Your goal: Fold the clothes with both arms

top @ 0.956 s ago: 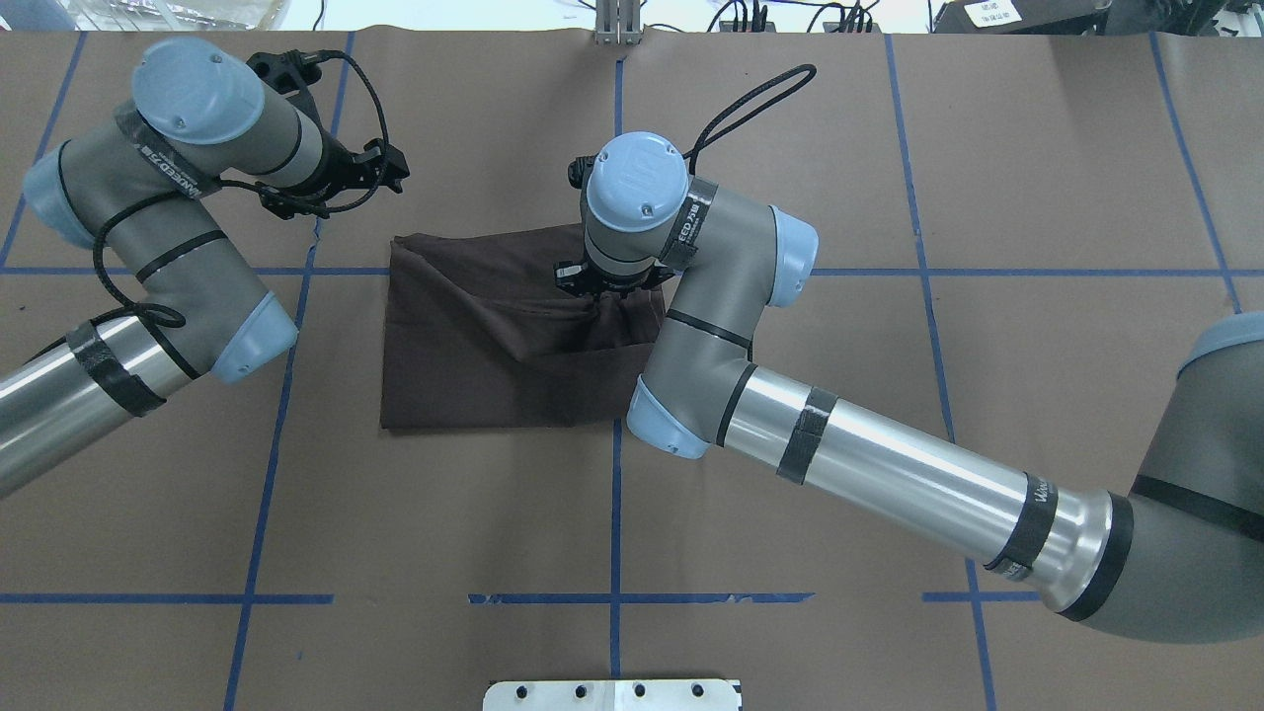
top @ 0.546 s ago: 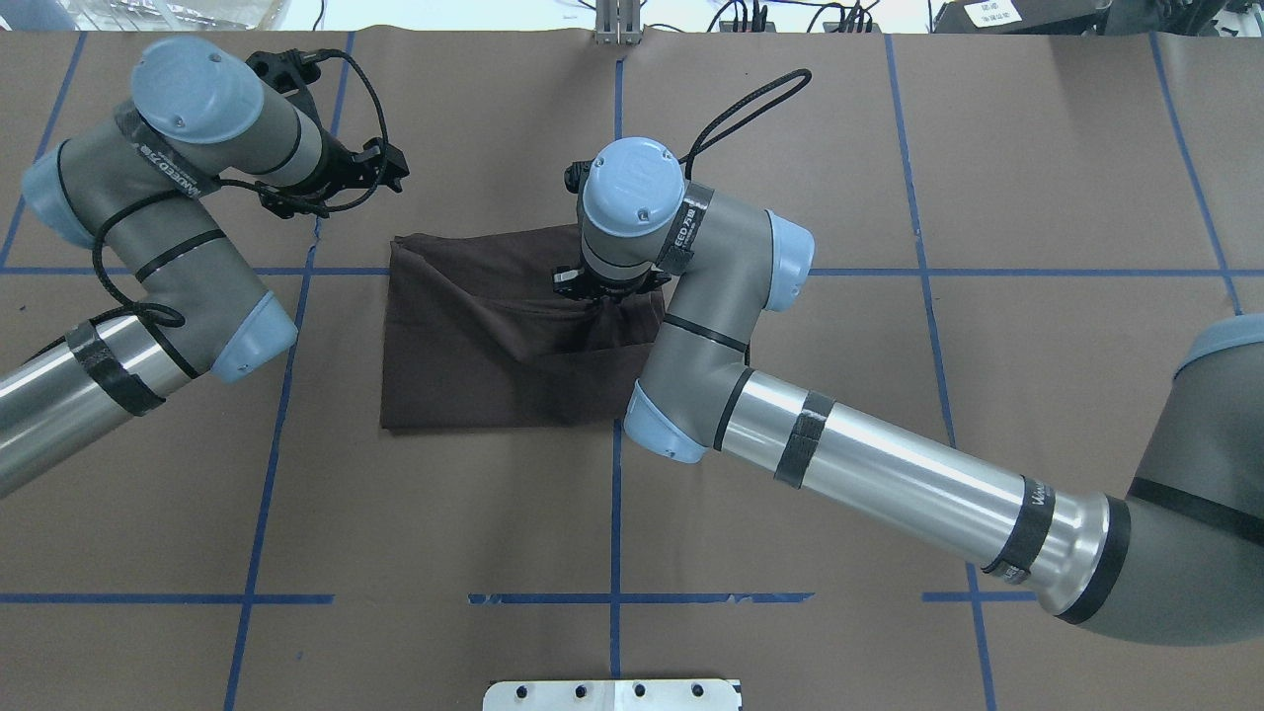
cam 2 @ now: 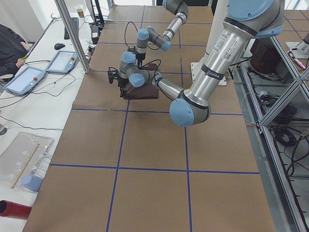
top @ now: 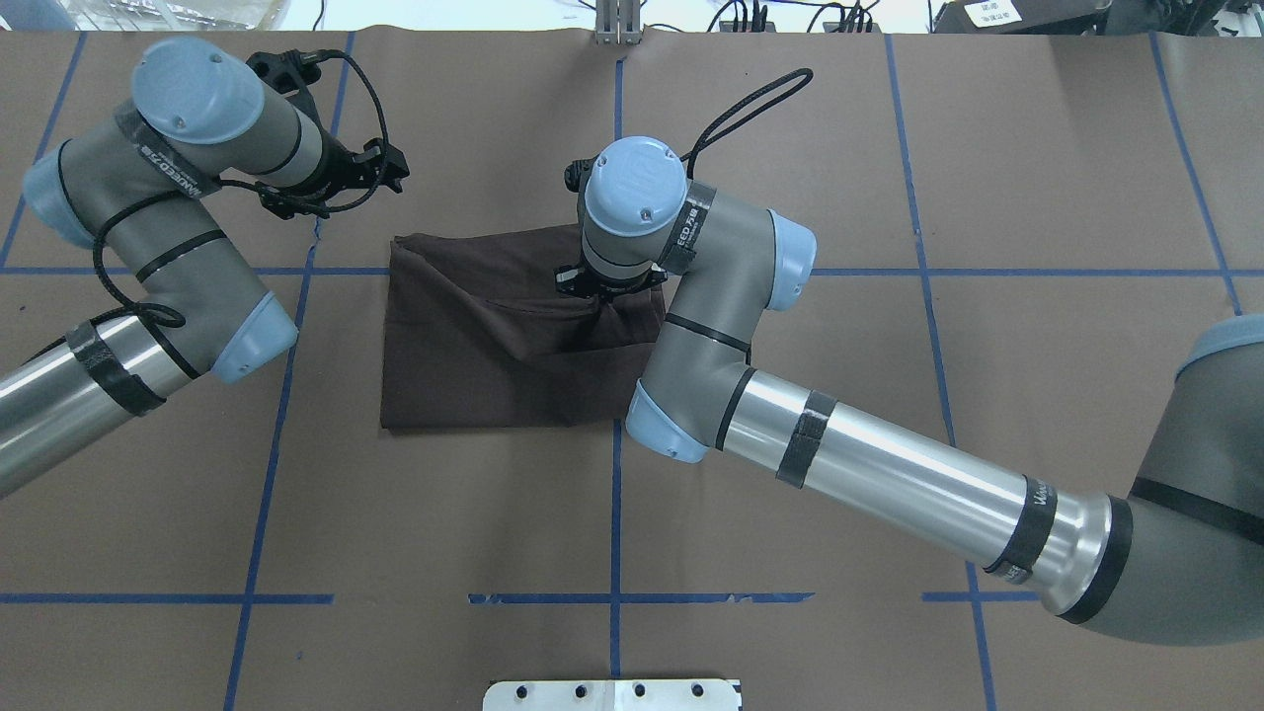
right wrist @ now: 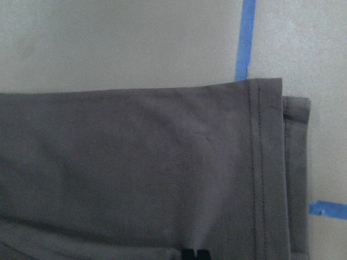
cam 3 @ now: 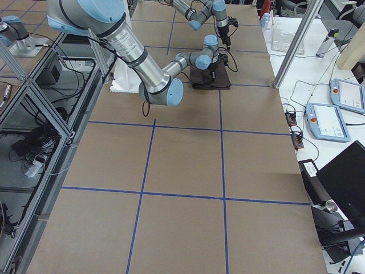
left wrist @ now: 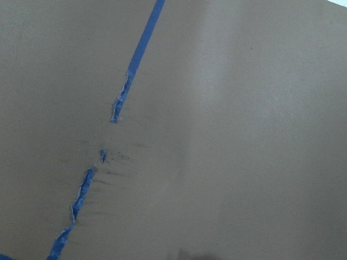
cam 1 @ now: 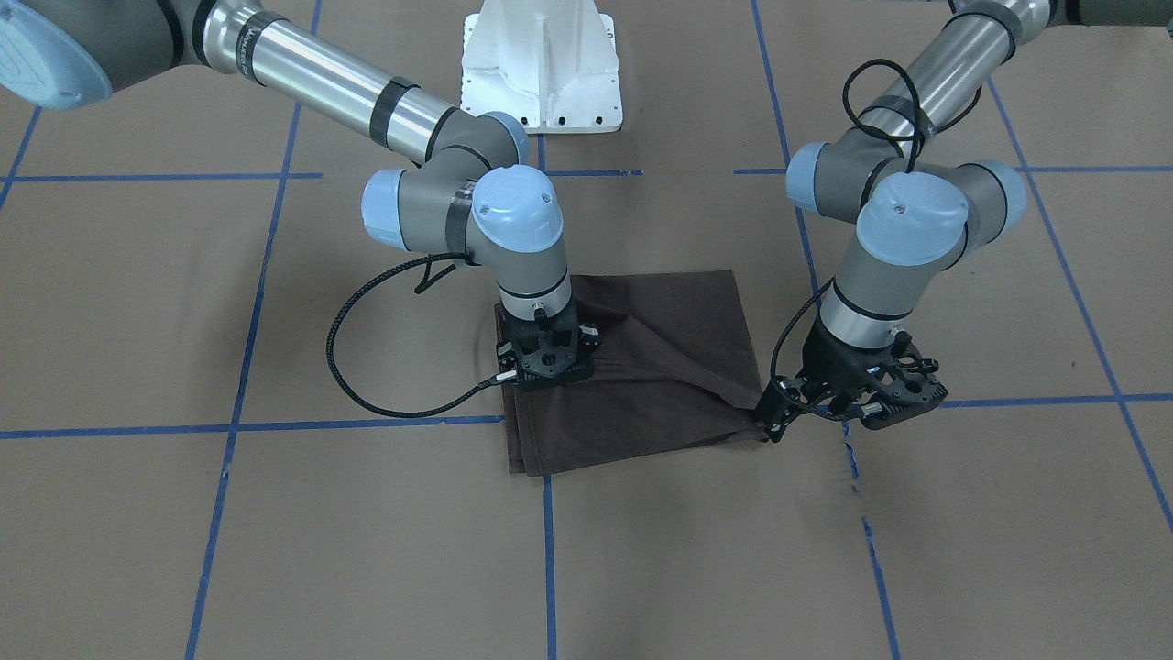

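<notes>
The dark brown T-shirt lies folded into a rough rectangle in the middle of the table. My right gripper points straight down onto the shirt's right half and is shut on a pinch of fabric. Creases run from that pinch to the far left corner. The right wrist view is mostly plain shirt cloth, with a stitched hem along its right side. My left gripper hovers open and tilted just off that corner, holding nothing. The left wrist view has only bare paper and torn blue tape.
Blue tape lines grid the brown paper. The white pedestal stands at the robot's edge. Beyond the table's far edge are a bench with two tablets and a seated person.
The right wrist has shifted a little to the left over the shirt, with the pinch of cloth still in its fingers. The left arm has stayed put.
</notes>
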`<state>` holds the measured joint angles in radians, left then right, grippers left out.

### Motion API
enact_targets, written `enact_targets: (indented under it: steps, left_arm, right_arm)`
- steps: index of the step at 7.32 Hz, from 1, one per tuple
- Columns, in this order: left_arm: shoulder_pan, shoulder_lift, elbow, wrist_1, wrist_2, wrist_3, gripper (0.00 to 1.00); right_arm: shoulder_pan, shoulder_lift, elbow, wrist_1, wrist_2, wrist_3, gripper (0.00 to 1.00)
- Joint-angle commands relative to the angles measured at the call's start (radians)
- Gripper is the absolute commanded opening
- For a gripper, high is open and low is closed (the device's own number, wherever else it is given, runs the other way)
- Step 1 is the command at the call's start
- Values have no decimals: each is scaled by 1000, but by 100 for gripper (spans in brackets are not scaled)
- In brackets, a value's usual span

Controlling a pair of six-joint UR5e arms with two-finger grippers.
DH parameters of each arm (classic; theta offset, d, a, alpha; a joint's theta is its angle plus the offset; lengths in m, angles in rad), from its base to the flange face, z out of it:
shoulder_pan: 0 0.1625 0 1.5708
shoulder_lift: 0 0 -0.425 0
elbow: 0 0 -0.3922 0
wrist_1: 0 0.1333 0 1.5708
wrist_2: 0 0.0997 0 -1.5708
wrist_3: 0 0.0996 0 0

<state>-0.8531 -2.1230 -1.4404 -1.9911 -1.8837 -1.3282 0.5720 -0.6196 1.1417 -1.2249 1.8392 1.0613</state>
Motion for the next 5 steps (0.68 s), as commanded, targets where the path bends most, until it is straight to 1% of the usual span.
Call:
enact_targets:
  steps: [1,3,4,5]
  left_arm:
    - [0,0,0,0,0,0,100]
    - [0,0,0,0,0,1,100]
    - [0,-2,0,0,0,0,100]
    - [-1,-2,0,0,0,1,100]
  right_arm:
    - [9,0,7,4,-5,-4,0]
    - [55,0,7,5,-14,-14,0]
    - [64,1,7,7,-32,-12,0]
    - [71,1,4,4,-75,-11,0]
